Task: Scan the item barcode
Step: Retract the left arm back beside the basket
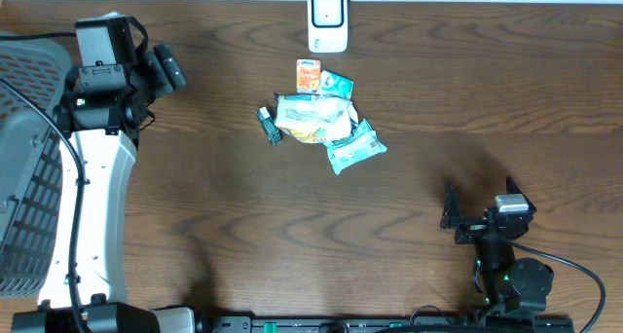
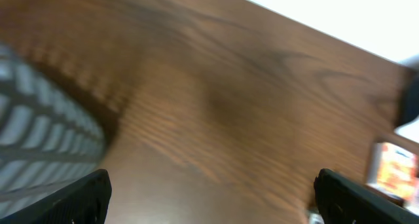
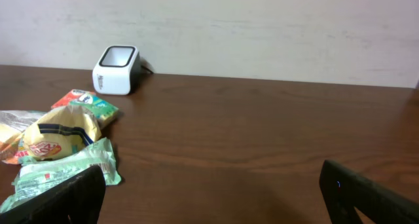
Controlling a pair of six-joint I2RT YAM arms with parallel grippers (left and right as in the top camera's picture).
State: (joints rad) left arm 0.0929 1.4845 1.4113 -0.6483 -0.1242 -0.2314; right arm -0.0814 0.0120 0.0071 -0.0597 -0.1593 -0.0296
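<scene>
Tabletop (image 1: 409,99) of dark brown wood grain fills the overhead view, with a pale wall beyond its far edge; grey mesh basket (image 1: 24,167) sits at the left edge, just beside the left arm (image 1: 97,177), whose white link runs from the near edge up towards the far left corner; the right arm (image 1: 506,265), darker and more compact, sits at the near right, well apart from the goods; the left pincer (image 2: 213,185) hangs with its dark jaws spread wide and nothing between them, its wrist view blurred, showing the basket on one side and bare wood below; the right pincer (image 3: 211,178) likewise stands wide open and empty, facing across the wood towards the far wall; a loose pile of packets lies in the middle of the far half, touched by neither pincer; the largest of them is a yellow and white snack bag (image 1: 310,119), and a pale green pack (image 1: 355,148) lies against its near right side; the white barcode scanner (image 1: 327,19) stands at the far edge, near the pile but apart from it, its dark window on top; an orange packet (image 1: 309,74) lies at the far end of the pile, nearest the barcode scanner, with a small green packet (image 1: 338,83) just beside it; a small dark green item (image 1: 269,125) lies at the left of the snack bag; no barcode can be made out.
</scene>
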